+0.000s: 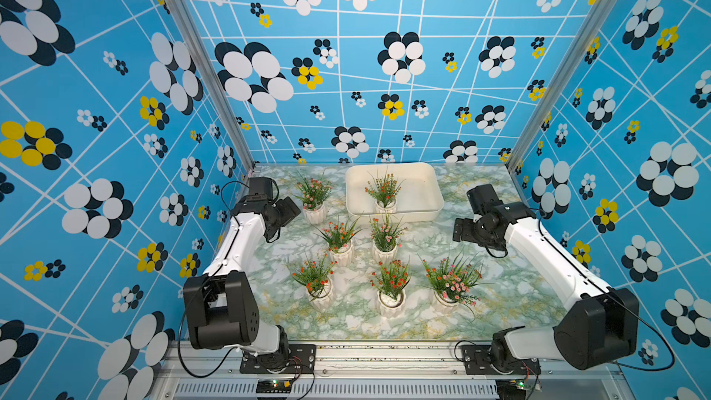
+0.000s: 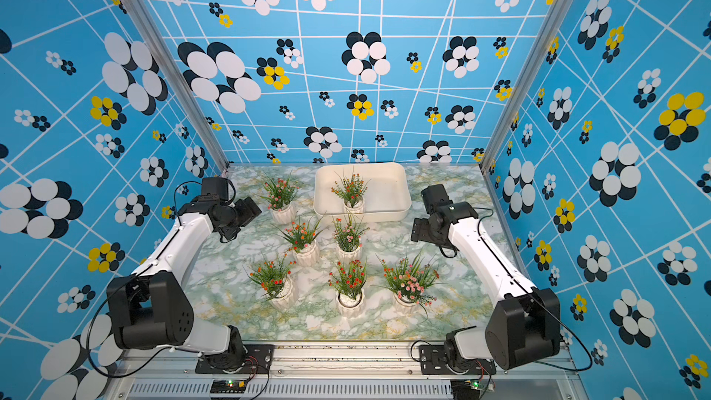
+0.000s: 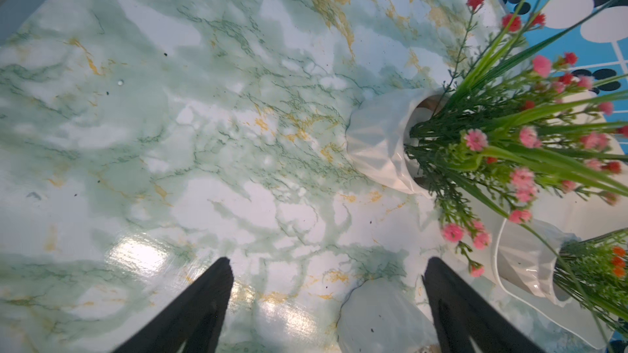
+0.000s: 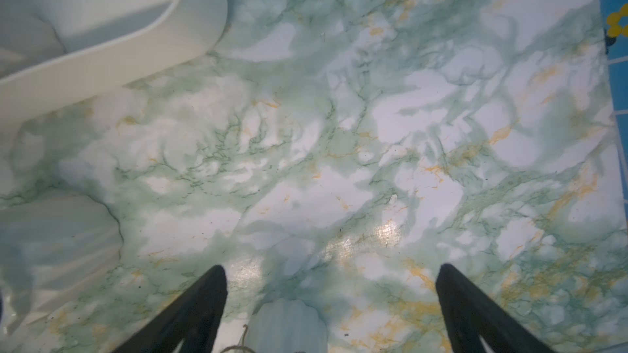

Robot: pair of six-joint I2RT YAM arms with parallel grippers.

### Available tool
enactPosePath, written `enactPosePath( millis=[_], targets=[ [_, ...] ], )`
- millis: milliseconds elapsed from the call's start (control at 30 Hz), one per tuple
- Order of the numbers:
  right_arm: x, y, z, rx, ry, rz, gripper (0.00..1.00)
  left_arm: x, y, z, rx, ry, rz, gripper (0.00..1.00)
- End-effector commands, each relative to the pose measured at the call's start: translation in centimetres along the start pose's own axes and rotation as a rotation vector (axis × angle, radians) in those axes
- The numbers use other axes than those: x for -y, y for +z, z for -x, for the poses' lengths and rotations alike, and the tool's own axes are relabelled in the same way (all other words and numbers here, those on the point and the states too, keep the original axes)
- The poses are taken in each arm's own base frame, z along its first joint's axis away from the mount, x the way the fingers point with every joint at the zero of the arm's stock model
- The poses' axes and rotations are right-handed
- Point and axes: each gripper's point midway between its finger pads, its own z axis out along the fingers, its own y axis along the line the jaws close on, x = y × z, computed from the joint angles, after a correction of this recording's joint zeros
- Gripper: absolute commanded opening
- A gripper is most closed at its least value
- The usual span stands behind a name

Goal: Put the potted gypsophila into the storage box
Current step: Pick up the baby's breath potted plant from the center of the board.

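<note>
The cream-white storage box (image 1: 417, 186) (image 2: 384, 186) sits at the back of the marble table. Inside it stands one potted gypsophila (image 1: 384, 191) (image 2: 351, 191) with orange-red flowers. Several more pots stand on the table in front of the box, among them a pink-flowered one (image 1: 314, 202) (image 3: 380, 137) at the back left. My left gripper (image 1: 282, 213) (image 3: 328, 266) hovers open just left of that pot and holds nothing. Right of the box, my right gripper (image 1: 459, 229) (image 4: 331, 269) is open and empty. The box's corner (image 4: 136, 45) shows in the right wrist view.
On the table, two white ribbed pots (image 1: 340, 248) (image 1: 386, 246) stand mid-table and three (image 1: 319, 294) (image 1: 390, 300) (image 1: 448, 298) nearer the front. A pot's side (image 3: 380, 317) shows low between the left fingers, another (image 4: 289, 324) between the right fingers. Patterned walls enclose three sides.
</note>
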Motion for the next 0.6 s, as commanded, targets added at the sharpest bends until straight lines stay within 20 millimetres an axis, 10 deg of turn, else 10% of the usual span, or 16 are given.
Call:
enactPosePath(
  millis=[0, 567],
  targets=[
    [-0.9, -0.2, 0.3, 0.069, 0.074, 0.097, 0.98, 0.9, 0.6, 1.0, 0.032, 0.014, -0.033, 0.9],
    [-0.9, 1.0, 0.7, 0.092, 0.138, 0.118, 0.97, 3.8, 5.1, 1.8, 0.012, 0.06, -0.047, 0.85]
  ],
)
